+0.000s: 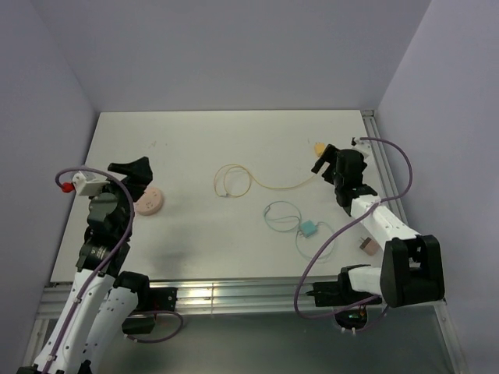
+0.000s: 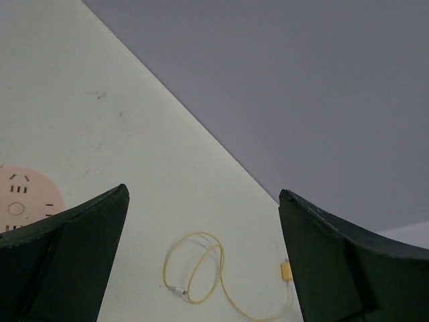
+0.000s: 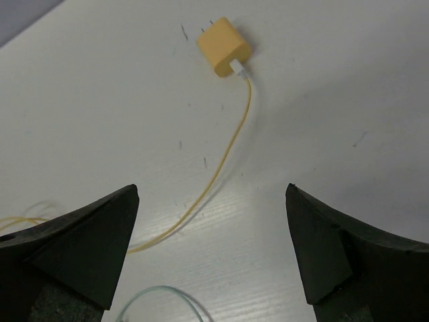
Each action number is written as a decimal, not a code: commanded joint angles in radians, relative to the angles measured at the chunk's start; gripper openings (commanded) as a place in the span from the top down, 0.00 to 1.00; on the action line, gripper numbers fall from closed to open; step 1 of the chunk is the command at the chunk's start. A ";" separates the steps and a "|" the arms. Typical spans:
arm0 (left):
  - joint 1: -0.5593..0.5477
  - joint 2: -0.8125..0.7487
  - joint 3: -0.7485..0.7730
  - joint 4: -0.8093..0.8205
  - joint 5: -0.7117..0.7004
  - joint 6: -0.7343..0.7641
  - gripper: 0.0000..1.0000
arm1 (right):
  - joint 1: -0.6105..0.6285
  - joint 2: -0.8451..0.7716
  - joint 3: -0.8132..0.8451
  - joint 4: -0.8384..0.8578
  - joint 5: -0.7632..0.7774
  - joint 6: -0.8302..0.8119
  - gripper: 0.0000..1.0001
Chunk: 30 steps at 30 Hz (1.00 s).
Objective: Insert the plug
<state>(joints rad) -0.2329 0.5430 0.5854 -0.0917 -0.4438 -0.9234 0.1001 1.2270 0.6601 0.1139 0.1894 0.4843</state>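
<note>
Looks like the reach-in step. The right jaws are wide open and empty, hovering just short of the yellow plug (image 3: 224, 47) at the far right of the surface (image 1: 195, 140). Next up is probably pinching it and hauling it left to the pink socket (image 1: 149, 202), where the left jaws gape empty too. The yellow cable (image 3: 228, 154) loops and a teal plug (image 1: 309, 228) lie between.

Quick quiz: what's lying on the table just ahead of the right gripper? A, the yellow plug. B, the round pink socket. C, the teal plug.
A: the right wrist view shows the yellow plug, with its yellow cable attached, lying beyond the open fingers of the right gripper.
</note>
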 commanded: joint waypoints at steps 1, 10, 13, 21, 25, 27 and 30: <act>0.003 -0.008 0.028 -0.009 0.207 0.110 0.01 | -0.005 0.018 0.064 -0.141 0.013 0.042 0.04; 0.003 0.158 0.149 -0.129 0.514 0.167 0.08 | -0.007 -0.065 0.075 -0.454 -0.021 0.229 0.12; 0.001 0.202 0.139 -0.076 0.648 0.138 0.07 | -0.003 -0.127 0.033 -0.477 -0.166 0.285 0.17; -0.074 0.275 0.234 -0.103 0.748 0.170 0.08 | 0.055 -0.277 -0.146 -0.437 -0.213 0.456 0.21; -0.146 0.264 0.252 -0.121 0.720 0.175 0.09 | 0.058 -0.253 -0.159 -0.499 -0.191 0.493 0.22; -0.183 0.253 0.251 -0.125 0.712 0.176 0.09 | 0.058 -0.226 -0.154 -0.517 -0.166 0.508 0.22; -0.210 0.235 0.246 -0.123 0.714 0.178 0.09 | 0.062 -0.198 -0.148 -0.522 -0.168 0.516 0.22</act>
<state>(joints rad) -0.4232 0.8040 0.8009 -0.2115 0.2642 -0.7700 0.1532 1.0107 0.4965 -0.3874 -0.0059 0.9581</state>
